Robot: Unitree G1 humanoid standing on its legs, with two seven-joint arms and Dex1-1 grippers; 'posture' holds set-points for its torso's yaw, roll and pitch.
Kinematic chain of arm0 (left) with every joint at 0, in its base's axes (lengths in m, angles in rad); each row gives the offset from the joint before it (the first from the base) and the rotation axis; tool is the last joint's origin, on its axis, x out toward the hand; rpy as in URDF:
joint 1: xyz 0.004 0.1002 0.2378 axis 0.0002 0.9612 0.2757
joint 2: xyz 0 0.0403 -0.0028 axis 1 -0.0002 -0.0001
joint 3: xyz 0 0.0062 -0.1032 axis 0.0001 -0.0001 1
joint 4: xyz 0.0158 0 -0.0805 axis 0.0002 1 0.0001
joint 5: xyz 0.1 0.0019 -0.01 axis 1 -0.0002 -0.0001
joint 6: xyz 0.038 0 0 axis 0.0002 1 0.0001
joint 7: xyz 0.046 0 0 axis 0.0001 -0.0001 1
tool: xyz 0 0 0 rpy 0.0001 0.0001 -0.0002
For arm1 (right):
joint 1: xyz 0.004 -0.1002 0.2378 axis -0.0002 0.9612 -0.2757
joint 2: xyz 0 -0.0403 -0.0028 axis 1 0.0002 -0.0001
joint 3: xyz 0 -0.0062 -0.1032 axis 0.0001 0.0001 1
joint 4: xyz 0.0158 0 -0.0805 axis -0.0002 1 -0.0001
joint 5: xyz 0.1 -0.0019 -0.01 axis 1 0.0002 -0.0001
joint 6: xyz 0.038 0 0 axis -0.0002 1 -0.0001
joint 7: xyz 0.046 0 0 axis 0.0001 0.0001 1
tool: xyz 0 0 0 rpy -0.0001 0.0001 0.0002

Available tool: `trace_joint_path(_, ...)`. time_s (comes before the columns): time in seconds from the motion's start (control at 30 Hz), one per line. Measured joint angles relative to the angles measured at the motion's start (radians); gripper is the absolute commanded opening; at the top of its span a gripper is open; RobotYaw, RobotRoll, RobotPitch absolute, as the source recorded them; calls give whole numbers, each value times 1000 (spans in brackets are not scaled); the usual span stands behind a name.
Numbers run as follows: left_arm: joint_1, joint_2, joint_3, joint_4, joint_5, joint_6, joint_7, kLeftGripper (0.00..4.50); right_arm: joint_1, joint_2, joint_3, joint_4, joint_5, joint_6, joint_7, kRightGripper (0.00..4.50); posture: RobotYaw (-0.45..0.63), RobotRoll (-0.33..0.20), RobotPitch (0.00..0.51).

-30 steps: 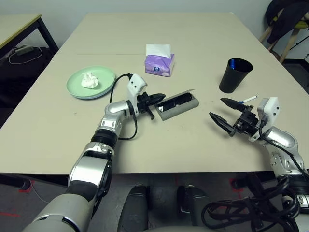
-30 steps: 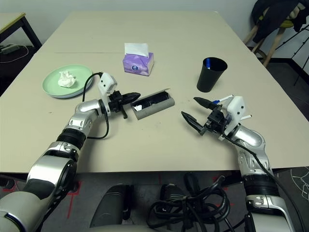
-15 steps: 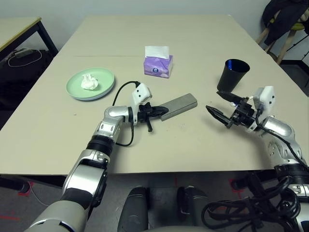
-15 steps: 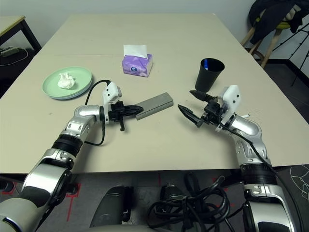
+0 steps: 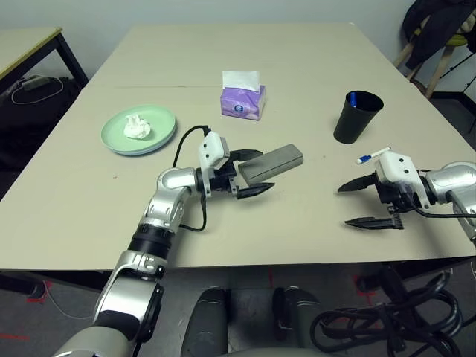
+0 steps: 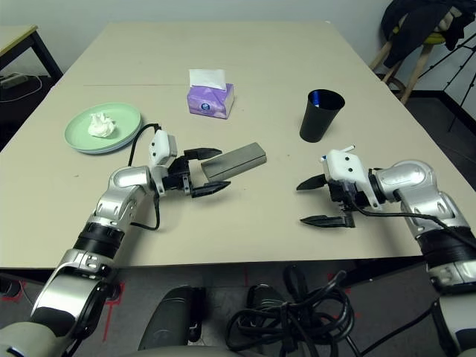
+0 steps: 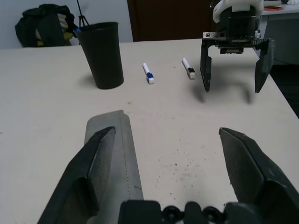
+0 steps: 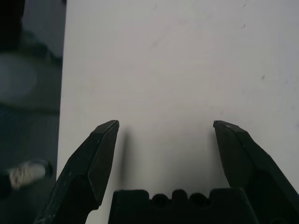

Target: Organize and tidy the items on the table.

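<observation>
1. My left gripper (image 5: 249, 172): jaws wide open and level just above the table (image 5: 312, 74), centre of the head view. Nothing held.
2. Grey glasses case (image 5: 272, 161) lies closed and flat at frame centre. Its near end sits between my left fingers; I can't tell if the far finger touches it.
3. My right gripper (image 5: 367, 202): jaws spread wide, empty, over bare table at lower right.
4. Blue-white pen (image 5: 372, 155) lies just beyond my right gripper, apart from it. Left wrist view shows a second short marker (image 7: 188, 68) beside the pen, near the right gripper.
5. Black cup (image 5: 356, 116) stands upright at upper right, something blue inside. Pale-green plate (image 5: 159, 125) at left holds the crumpled tissue wad (image 5: 137, 125). A blue rim shows under the plate, probably the other plate.
6. Purple tissue box (image 5: 242, 100) at upper centre, well apart from both arms.
7. Risks, my judgement:
   - Left jaws straddle the case end, so a sideways pull-out could drag or spin it. Back straight out.
   - The pen is thin, round and flat on the table, so a skewed or high pinch would roll it toward the right edge.
   - The cup is light and near the pen path. An elbow or wrist swing could tip it.
</observation>
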Motion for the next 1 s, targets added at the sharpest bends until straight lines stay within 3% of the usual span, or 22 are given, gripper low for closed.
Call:
trace_joint_path(0.17, 4, 3, -6, -26, 0, 23, 9, 4492, -152, -50, 139, 161, -149, -201, 12, 4500, 136, 0, 68)
trace_joint_path(0.47, 8, 3, -14, -53, -5, 31, 9, 4492, -399, -51, 203, 383, -397, -364, -42, 4500, 125, 0, 73)
trace_joint_path(0.7, 11, 6, -16, -53, -11, 34, 9, 4492, -448, -18, 230, 475, -495, -449, -85, 4500, 138, 0, 80)
trace_joint_path(1.0, 46, 21, -16, -95, -22, 54, 26, 4492, -457, 24, 230, 565, -534, -461, -132, 4500, 152, 0, 100)
